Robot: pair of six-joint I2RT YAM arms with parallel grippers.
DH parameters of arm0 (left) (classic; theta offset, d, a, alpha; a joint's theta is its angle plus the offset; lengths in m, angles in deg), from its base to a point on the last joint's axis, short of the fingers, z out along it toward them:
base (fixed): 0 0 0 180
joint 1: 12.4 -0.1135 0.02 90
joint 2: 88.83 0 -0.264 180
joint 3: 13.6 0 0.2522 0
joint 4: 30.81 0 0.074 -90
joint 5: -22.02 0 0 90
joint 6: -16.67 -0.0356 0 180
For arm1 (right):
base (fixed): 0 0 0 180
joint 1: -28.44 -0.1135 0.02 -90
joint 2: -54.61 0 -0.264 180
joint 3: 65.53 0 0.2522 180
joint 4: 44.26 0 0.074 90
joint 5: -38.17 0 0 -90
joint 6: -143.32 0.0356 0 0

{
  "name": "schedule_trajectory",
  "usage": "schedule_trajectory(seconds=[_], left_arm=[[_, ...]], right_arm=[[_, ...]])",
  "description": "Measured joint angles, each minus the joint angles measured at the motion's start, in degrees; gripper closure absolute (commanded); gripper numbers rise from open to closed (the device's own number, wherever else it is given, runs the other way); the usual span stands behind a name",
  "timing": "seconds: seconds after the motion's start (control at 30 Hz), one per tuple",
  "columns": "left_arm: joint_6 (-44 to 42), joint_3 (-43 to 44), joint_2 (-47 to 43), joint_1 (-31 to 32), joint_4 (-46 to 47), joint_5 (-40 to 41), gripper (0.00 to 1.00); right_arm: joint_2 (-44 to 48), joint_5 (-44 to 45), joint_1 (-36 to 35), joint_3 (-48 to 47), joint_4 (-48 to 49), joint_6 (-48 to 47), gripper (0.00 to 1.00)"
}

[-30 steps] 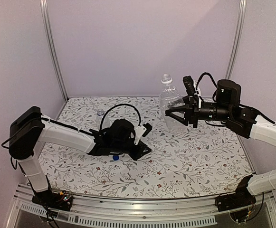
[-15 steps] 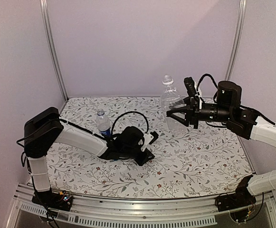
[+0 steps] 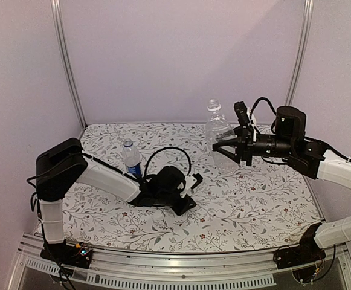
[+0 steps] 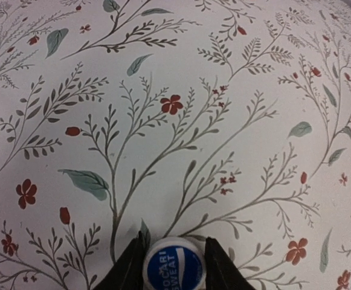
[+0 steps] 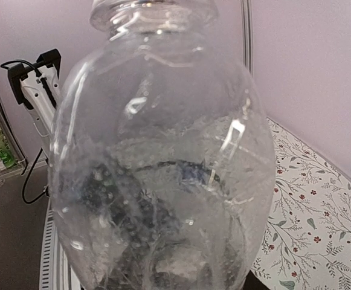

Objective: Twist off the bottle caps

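One plain bottle point(image 3: 217, 125) in right pincer point(image 3: 219, 147), labelled bottle point(image 3: 131, 161) upright.

On my feed the left arm point(image 3: 103, 177) and right arm point(image 3: 344, 172) are smooth white shells between bulky black joint housings, a thin black cable point(image 3: 166, 151) looping over each wrist, the left end effector point(image 4: 174, 266) and right end effector point(image 3: 225, 151) black with dark tapered fingers point(image 4: 130, 266), and exposed wiring point(image 3: 78, 252) at each base.

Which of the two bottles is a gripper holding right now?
The plain, unlabelled bottle: the fingers of the right gripper are closed around it. The bottle with the dark blue label just stands on the table, in no fingers.
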Motion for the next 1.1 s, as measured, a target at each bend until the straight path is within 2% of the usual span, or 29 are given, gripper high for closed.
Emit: schedule_trajectory(seconds=[0.47,0.8,1.1], left_arm=[[-0.72,0.46,-1.81,0.13,-2.97,-0.07,0.3],[-1.7,-1.22,-21.57,-0.04,-3.87,-2.03,0.15],[-1.57,-1.16,-37.13,-1.51,-5.38,-4.83,0.09]], right_arm=[[0.22,0.02,0.85,0.63,0.68,0.0,0.59],[1.2,0.17,1.75,1.49,0.59,0.0,0.57],[1.79,-0.37,1.77,1.62,-0.31,-0.63,0.52]])
